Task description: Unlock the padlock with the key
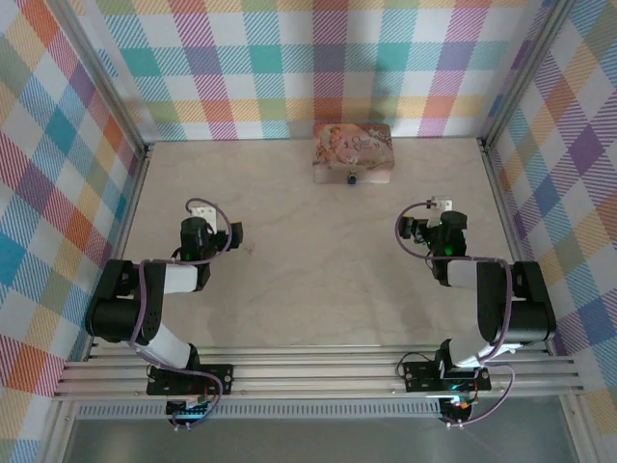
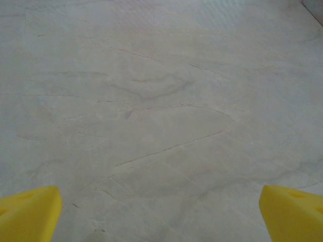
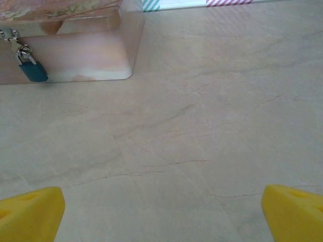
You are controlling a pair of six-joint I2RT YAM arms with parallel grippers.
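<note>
at the far wall, pink box (image 1: 353,150) wears the padlock (image 3: 33,71); left gripper (image 2: 161,214) and right gripper (image 3: 161,214) spread wide over bare table (image 1: 308,289).

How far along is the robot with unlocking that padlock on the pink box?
Nothing looks done: the padlock hangs from the pink box. Nothing is in hand: the left arm and right arm hold their jaws open and empty, short of the box. Left: taking the key and turning it.
</note>
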